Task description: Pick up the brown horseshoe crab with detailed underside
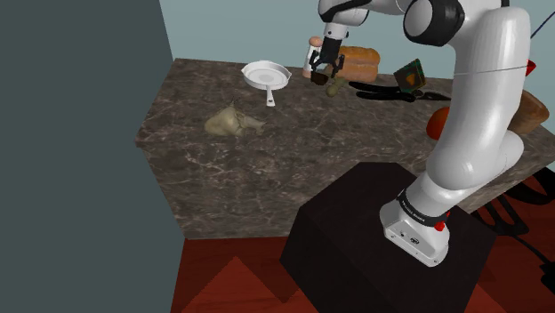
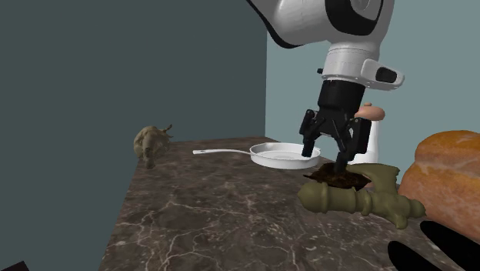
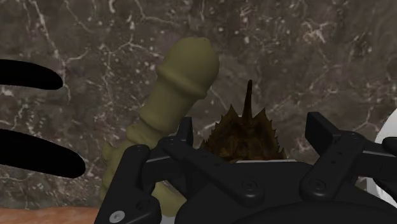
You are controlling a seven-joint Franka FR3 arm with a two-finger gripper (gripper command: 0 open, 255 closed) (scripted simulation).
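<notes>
Dark marble counter (image 1: 267,182), teal walls (image 1: 80,107), red-brown floor (image 1: 231,284), I find the brown horseshoe crab (image 2: 338,178) against the olive mill (image 2: 350,202) lying flat, gripper (image 2: 335,160) low over the crab, grasp I cannot tell, crab's body half hidden behind it, bread loaf (image 2: 450,181) past the mill cut off.

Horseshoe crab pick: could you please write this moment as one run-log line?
phase: grasp | gripper: fingers open around brown horseshoe crab | beside crab: olive pepper mill | lift-off: cannot tell
</notes>
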